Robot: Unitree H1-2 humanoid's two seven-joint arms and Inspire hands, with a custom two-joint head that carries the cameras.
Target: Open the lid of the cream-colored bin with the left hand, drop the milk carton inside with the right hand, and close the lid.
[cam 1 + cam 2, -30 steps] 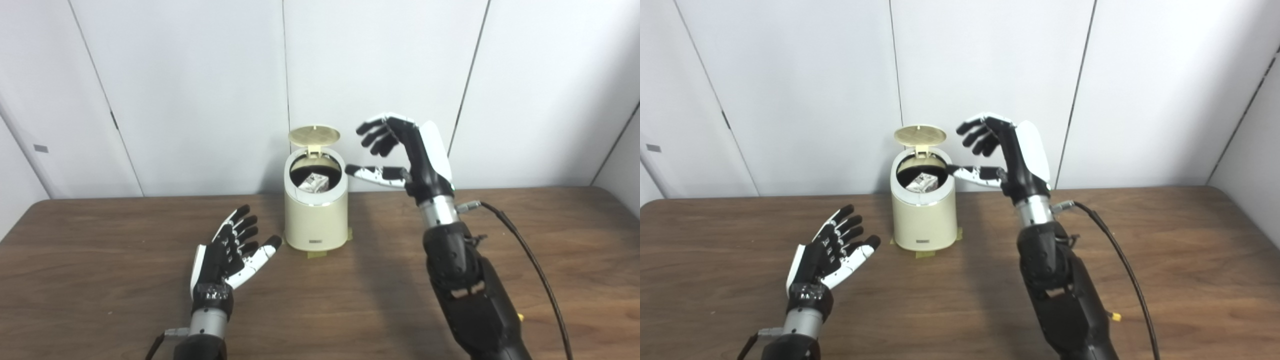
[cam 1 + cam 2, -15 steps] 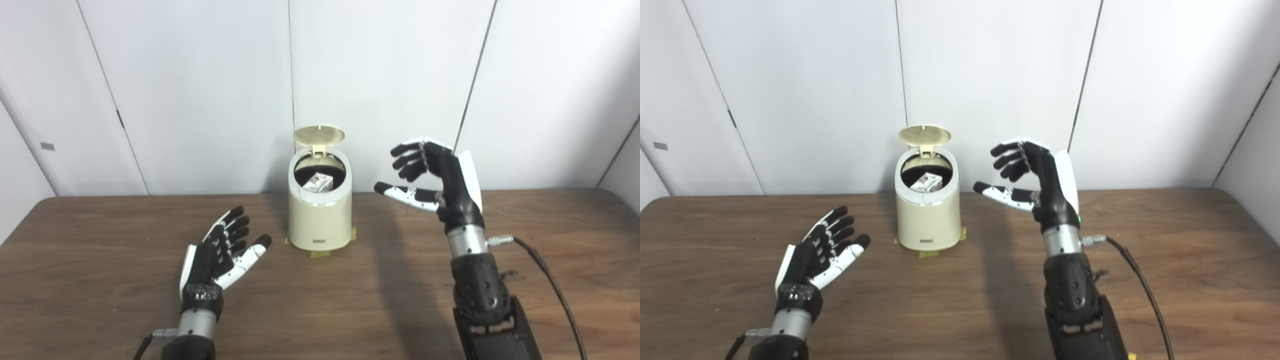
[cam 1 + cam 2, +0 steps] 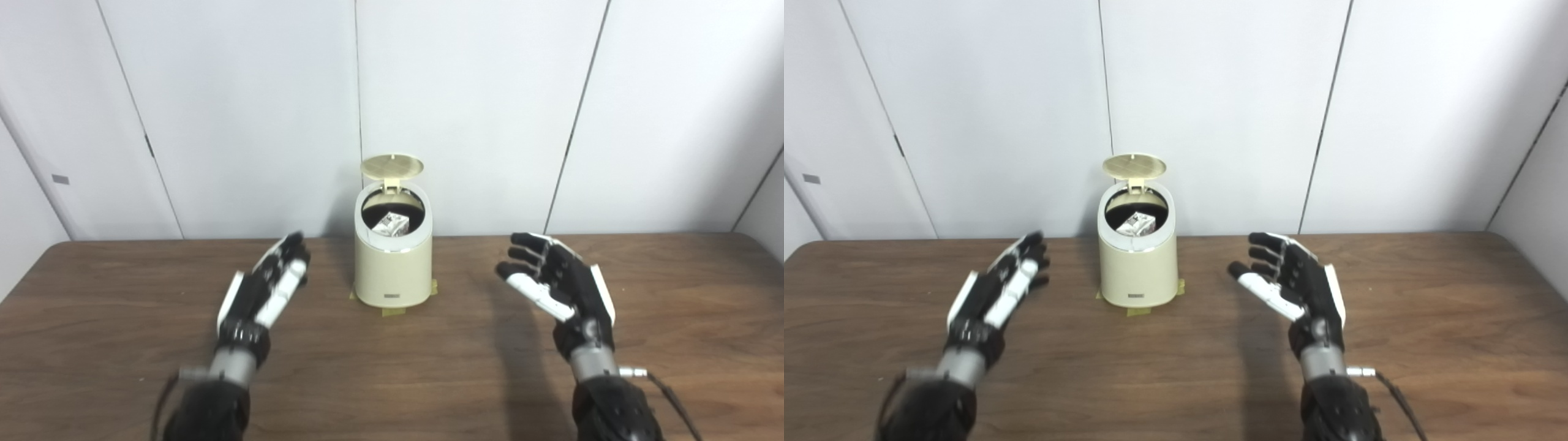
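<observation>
The cream-colored bin (image 3: 392, 269) stands upright at the back centre of the desk (image 3: 392, 380), close to the white panelled wall (image 3: 478, 92). Tape tabs (image 3: 392, 311) show at its base. Its round lid (image 3: 392, 165) is raised on the rear hinge and stands open above the mouth. The milk carton (image 3: 392, 223) lies inside the bin, tilted, with its printed surface visible; the print is too small to read. A small dark label (image 3: 391, 296) sits low on the bin's front; its text is illegible.

The left hand (image 3: 264, 293) is held left of the bin, apart from it, fingers extended and spread, holding nothing. The right hand (image 3: 560, 288) is held right of the bin, palm facing the bin, fingers apart, also empty.
</observation>
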